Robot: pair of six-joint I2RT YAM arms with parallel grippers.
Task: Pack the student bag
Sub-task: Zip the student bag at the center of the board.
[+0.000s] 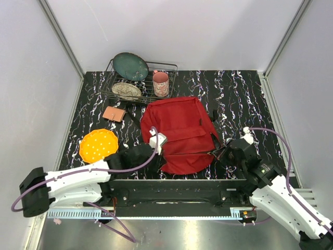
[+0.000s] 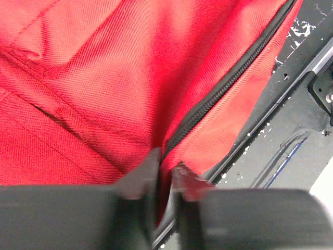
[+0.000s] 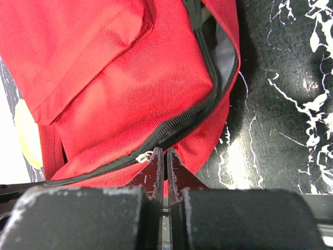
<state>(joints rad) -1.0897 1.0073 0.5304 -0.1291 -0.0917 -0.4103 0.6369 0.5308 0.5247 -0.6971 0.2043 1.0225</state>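
The student bag (image 1: 179, 125), a large dark-red backpack, lies flat mid-table. My left gripper (image 1: 158, 148) is at its near-left edge. In the left wrist view the left gripper (image 2: 165, 169) is slightly open at a fold of the bag's red fabric (image 2: 104, 78) beside the black zip (image 2: 223, 88). My right gripper (image 1: 218, 154) is at the bag's near-right corner. In the right wrist view the right gripper (image 3: 166, 156) is shut on the zip pull, beside the metal slider ring (image 3: 143, 155). The zip (image 3: 177, 127) gapes further along, showing grey lining (image 3: 225, 52).
A wire rack (image 1: 167, 65) at the back holds a green plate (image 1: 131, 66), a patterned plate (image 1: 126, 89) and a pink cup (image 1: 161, 83). A brown wallet (image 1: 114, 113) and an orange plate (image 1: 99, 145) lie left of the bag. A black rail (image 1: 171, 187) runs along the near edge.
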